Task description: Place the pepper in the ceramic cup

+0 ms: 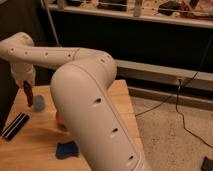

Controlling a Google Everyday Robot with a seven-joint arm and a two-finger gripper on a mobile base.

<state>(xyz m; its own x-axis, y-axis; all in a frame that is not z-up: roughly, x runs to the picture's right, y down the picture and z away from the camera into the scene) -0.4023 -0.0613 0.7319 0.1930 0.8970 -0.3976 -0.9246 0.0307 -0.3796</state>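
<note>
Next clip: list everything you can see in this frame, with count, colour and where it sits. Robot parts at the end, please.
pepper: one, dark red, hanging from the gripper just left of the ceramic cup, above the table.
ceramic cup: one, pale blue-grey, far left part of the table.
bowl: one, orange-red, mostly hidden behind the arm, mid table.
sponge: one, dark blue, near edge of the table.
flat striped object: one, black and white, left edge of the table.
table: one, light wood, lower left.
cables: several, black, across the speckled floor on the right.
arm: one, white, filling the centre.
gripper: one, white, upper left over the table, shut on the pepper.
</note>
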